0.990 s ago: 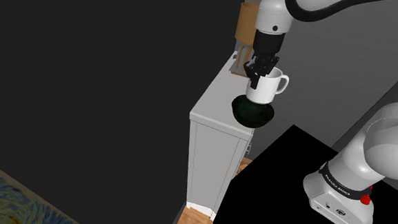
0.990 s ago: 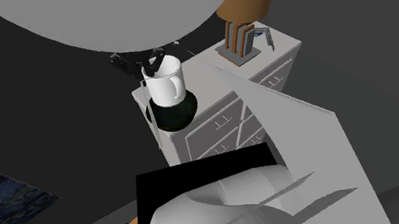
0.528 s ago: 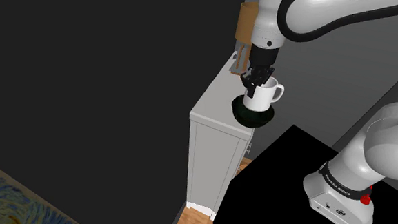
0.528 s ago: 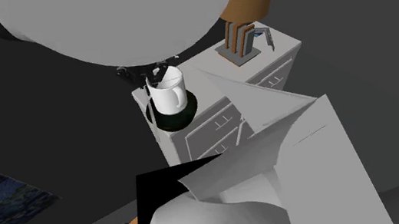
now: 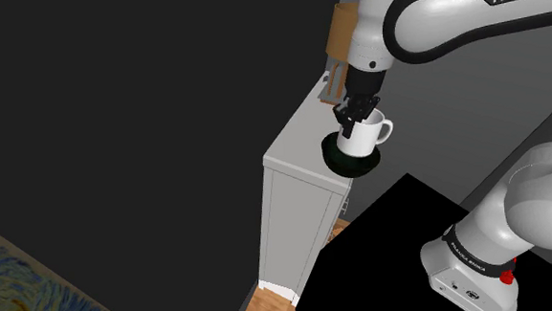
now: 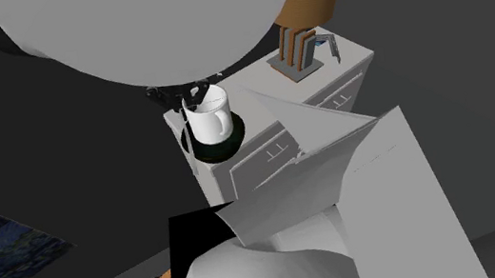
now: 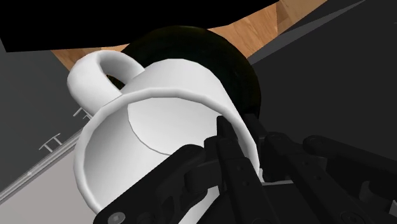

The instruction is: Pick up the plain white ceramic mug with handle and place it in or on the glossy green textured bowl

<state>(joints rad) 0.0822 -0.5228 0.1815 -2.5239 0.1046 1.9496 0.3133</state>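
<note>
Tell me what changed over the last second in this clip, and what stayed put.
The gripper lowered the mug from just above the bowl until it sat inside, mostly in the first half second. The fingers remain clamped on the mug's rim; nothing was let go. The bowl, the white cabinet under it and the rack on it did not move.

"FRANKA" — on the white arm
</note>
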